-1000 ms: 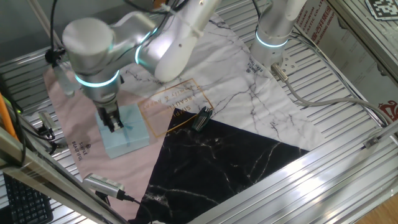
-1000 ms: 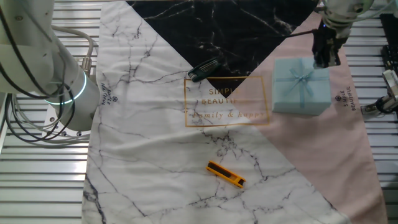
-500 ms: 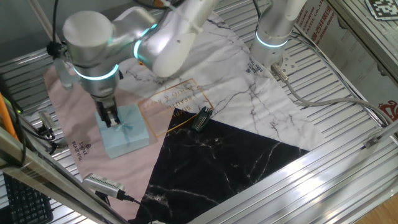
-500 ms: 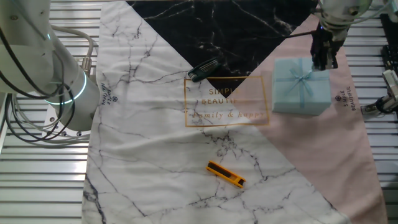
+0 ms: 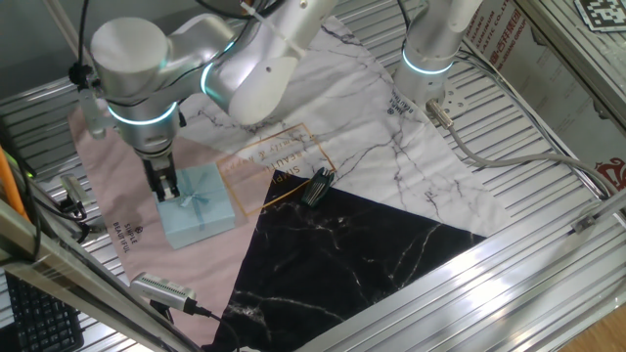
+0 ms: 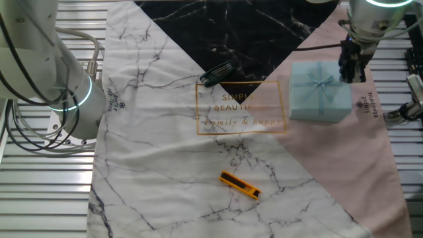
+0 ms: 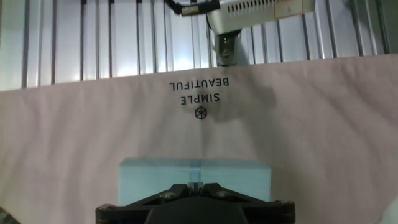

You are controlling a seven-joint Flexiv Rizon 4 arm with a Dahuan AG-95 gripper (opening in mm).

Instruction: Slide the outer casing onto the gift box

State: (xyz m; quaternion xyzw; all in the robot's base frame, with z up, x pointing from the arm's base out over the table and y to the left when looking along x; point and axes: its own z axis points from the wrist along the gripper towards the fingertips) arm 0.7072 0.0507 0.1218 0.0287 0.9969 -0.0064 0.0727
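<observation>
Your outer casing [image 5: 196,204] lies flat on the pink corner of the marble-print cloth [image 6: 198,132] that covers the table [image 5: 548,137]. It reads as one closed pale blue square block, with a same-coloured ribbon crossing its top face and a bow at the centre. No black lining shows at any visible edge; you cannot tell from these views whether the gift box sits inside it. In the hand view its near edge [image 7: 196,171] shows a thin ribbon line at mid-width.

Your claw [image 6: 351,65] stands upright over the casing's edge, fingers drawn together, nothing between them.

Elsewhere on the cloth: a black clip [image 6: 217,73] near the printed gold frame and an orange cutter [image 6: 239,185] on the white area.
</observation>
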